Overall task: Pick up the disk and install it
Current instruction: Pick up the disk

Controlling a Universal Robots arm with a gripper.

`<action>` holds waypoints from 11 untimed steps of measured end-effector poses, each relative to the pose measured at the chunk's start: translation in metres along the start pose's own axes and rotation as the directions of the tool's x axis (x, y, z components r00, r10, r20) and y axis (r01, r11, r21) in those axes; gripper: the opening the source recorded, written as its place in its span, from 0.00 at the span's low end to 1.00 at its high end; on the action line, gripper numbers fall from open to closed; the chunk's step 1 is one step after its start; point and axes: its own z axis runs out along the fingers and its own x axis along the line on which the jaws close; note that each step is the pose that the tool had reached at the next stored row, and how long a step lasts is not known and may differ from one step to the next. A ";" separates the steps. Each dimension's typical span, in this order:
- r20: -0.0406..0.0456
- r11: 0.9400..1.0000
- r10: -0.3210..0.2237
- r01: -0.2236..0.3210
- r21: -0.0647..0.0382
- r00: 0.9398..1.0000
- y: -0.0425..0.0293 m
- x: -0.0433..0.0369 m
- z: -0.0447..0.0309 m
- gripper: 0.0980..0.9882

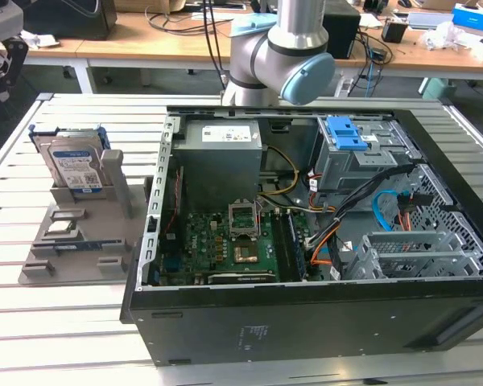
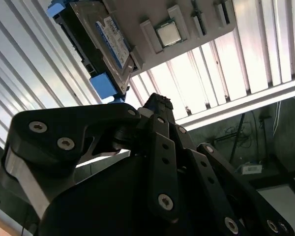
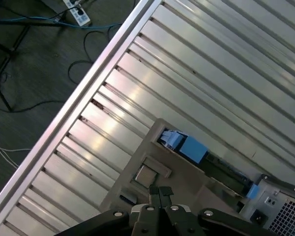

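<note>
- The disk (image 1: pixel 71 165) stands up in a grey holder (image 1: pixel 80 241), at nine o'clock from the open computer case (image 1: pixel 306 338) in the exterior view. Standing up likely makes it easy to pinch.
- In the first wrist view, the gripper (image 3: pixel 161 192) hangs above the holder, fingers close together, holding nothing.

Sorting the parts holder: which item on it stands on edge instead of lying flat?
The disk, the labelled silver drive in a blue carrier, stands on edge in a slot of the holder; the square processor chip lies flat.
</note>
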 end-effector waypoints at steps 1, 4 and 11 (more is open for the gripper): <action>-0.001 1.000 -0.019 0.019 0.000 1.000 0.0000 0.0000 0.0000 0.01; -0.003 0.997 -0.071 0.071 -0.002 0.997 0.0000 0.0000 0.0000 0.01; -0.009 0.976 -0.219 0.218 -0.006 0.976 0.0000 0.0000 0.0000 0.01</action>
